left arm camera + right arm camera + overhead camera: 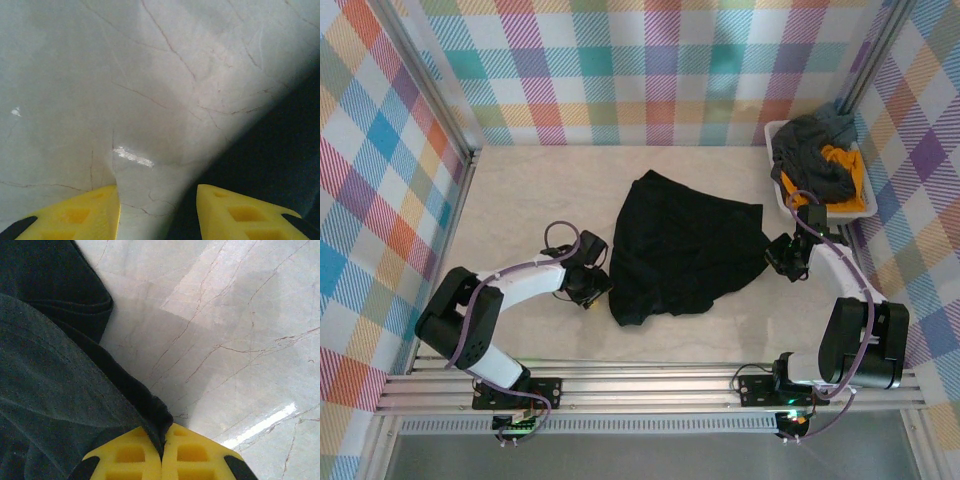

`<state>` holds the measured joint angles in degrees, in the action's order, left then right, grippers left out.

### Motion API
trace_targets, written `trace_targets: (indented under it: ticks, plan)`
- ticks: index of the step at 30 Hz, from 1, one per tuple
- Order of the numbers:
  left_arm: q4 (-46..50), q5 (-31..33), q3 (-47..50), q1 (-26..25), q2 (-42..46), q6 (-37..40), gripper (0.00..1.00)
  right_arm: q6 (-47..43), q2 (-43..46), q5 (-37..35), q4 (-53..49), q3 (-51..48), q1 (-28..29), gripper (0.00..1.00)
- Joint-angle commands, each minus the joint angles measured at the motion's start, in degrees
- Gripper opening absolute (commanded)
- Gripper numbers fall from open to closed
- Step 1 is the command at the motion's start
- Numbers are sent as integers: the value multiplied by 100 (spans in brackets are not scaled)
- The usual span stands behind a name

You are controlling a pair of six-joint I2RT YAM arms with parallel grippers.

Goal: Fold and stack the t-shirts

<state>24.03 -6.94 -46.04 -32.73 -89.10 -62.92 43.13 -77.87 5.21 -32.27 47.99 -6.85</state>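
Observation:
A plain black t-shirt (682, 250) lies crumpled in the middle of the table. My right gripper (784, 258) sits at its right edge, and in the right wrist view its yellow jaws (163, 452) are shut on a fold of the black t-shirt (60, 380). My left gripper (592, 288) rests low at the shirt's left edge; its yellow fingers (85, 212) stand open over bare tabletop, with the black t-shirt (280, 160) just to the right of the gap. A dark grey t-shirt (813, 160) and an orange-yellow one (842, 185) lie heaped in a tub.
The white plastic tub (775, 135) stands at the back right against the checked wall. The pale marble tabletop (530, 200) stretches left and behind the shirt. Metal frame posts run up both back corners, and a rail (650, 385) crosses the near edge.

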Motion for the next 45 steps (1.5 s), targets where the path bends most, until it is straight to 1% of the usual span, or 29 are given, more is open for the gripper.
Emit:
trace_targets:
  ticks: [1, 2, 3, 5, 6, 7, 9, 11, 14, 16, 18, 21, 25, 28, 30, 32, 34, 36, 39, 41, 43, 45]
  plan:
    - [-1185, -272, -115, -305, -214, -401, 43, -77, 105, 145, -120, 106, -46, 0]
    - [-1002, -153, -118, -358, -48, -519, 44, -86, 104, 163, -120, 114, -44, 0]
    - [-471, 174, -136, -484, 261, -775, 47, -90, 97, 173, -123, 123, -44, 0]
    - [407, 917, -117, -852, 1191, -1337, 46, -125, 79, 198, -147, 156, -44, 0]
    - [782, 1313, -79, -1108, 1719, -1767, 47, -137, 71, 210, -154, 167, -44, 0]
    - [865, 1505, 50, -1374, 2167, -2342, 47, -145, 69, 221, -144, 161, -47, 0]
    - [339, 1344, 490, -1719, 2599, -3463, 47, -147, 70, 226, -119, 145, -49, 0]
    - [7, 1339, 615, -2104, 2614, -4320, 48, -139, 70, 226, -83, 115, -51, 0]
    - [-68, 1568, 442, -2597, 2356, -5385, 56, -121, 70, 243, -68, 79, -44, 0]
    - [-80, 1636, 378, -2877, 2134, -6250, 60, -121, 100, 261, -78, 75, -44, 0]
    - [-399, 1657, 450, -3027, 1902, -6730, 63, -130, 147, 248, -95, 70, -49, 0]
    - [-1142, 1982, 647, -3168, 1599, -7320, 63, -163, 201, 252, -136, 87, -44, 0]
    - [-1270, 2168, 531, -3169, 1321, -7463, 63, -251, 220, 226, -208, 123, -49, 0]
    - [-1221, 2154, 554, -3178, 1202, -7520, 60, -264, 210, 224, -220, 141, -46, 0]
    - [-1190, 2156, 669, -3176, 1139, -7597, 54, -246, 209, 242, -197, 133, -49, 0]
    - [-1360, 2229, 852, -3178, 1088, -7681, 47, -235, 210, 261, -184, 116, -44, 0]
    - [-1281, 2393, 908, -3169, 1119, -7718, 41, -235, 210, 261, -179, 106, -44, 0]
    - [-1199, 2519, 943, -3161, 1200, -7715, 30, -242, 210, 267, -168, 98, -52, 0]
    - [-1002, 2577, 947, -3087, 1349, -7538, 10, -257, 215, 294, -157, 88, -50, 0]
    - [-575, 2760, 935, -3027, 1597, -7336, 0, -255, 251, 389, -117, 84, -47, 0]
    - [-305, 2883, 914, -2832, 1916, -6934, 0, -272, 317, 621, -52, 128, -48, 0]
    - [-28, 2902, 753, -2420, 2286, -6142, 0, -254, 396, 1018, 9, 286, -44, 0]
